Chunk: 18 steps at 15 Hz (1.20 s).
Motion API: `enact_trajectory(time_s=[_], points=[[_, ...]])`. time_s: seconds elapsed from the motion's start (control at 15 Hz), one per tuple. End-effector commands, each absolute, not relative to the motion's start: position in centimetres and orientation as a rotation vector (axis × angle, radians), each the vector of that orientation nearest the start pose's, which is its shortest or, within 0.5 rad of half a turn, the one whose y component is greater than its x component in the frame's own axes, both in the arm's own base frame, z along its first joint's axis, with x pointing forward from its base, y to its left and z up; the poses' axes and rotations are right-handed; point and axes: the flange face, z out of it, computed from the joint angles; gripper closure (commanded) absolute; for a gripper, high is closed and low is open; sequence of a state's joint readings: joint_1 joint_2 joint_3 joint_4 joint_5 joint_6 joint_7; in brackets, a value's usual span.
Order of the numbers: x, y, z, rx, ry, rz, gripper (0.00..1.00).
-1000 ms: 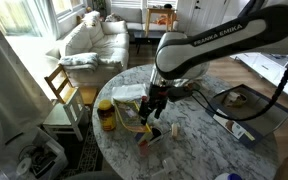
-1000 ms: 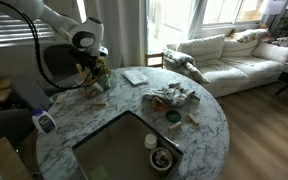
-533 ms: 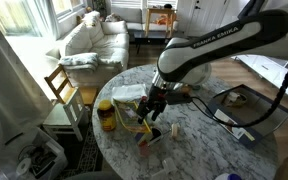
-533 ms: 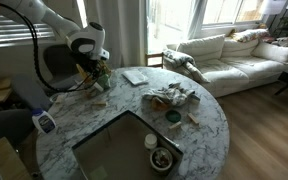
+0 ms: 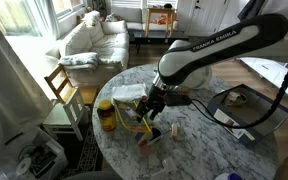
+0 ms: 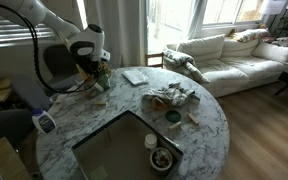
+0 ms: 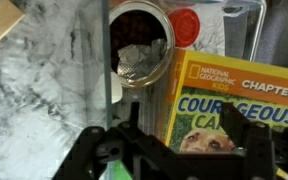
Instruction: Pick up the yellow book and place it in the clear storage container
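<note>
Marble tabletop [image 7: 34,90]: white with grey veins, at the left of the wrist view; the book lies in the clear container, not on the stone
Open round jar [image 7: 139,50]: crumpled silver foil inside, just beside the book's upper left corner; a sideways nudge of the book could push or tip it
Red round lid [image 7: 185,26]: just above the book's top edge, beside the jar; likely swept along if the book slides
Yellow book [image 7: 234,95]: thin, with a yellow border, lying under the gripper to the right of the jar; thin and smooth, so we expect it could slip or sag from a grip on one edge
Black two-finger gripper [image 7: 189,140]: jaws wide apart, one finger left of the book's edge and one over its cover, nothing held as far as we see
Clear storage container [image 6: 100,130]: we take it to be the large see-through box right beside the gripper; a wide book carried tilted could catch its rim
Writing, book: "NATIONAL GEOGRAPHIC", "CHAPTERS", "COURAGEOUS CA…", the rest cut off
Writing, white robot arm [image 5: 209,48]: "FRANKA EMIKA"
</note>
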State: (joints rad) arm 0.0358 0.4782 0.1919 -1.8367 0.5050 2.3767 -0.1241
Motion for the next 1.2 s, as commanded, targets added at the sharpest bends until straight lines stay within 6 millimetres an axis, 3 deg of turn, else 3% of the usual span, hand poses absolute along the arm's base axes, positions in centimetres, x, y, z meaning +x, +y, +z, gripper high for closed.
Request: enact_trajectory(time_s=[0.0,0.33,0.4,0.47,0.87,0.93,1.13], points=[[63.4,14.5,27.4,-2.682,0.063,-0.052,0.17],[63.6,14.9,27.4,-2.692,0.045,-0.032,0.22],[63.6,14.9,27.3,-2.692,0.046,-0.031,0.30],[63.6,14.9,27.3,-2.693,0.051,-0.028,0.47],[63.6,14.3,26.8,-2.691,0.070,-0.018,0.95],[63.6,14.2,26.8,-2.691,0.073,-0.018,0.99],[63.7,13.8,27.2,-2.684,0.082,-0.029,0.99]])
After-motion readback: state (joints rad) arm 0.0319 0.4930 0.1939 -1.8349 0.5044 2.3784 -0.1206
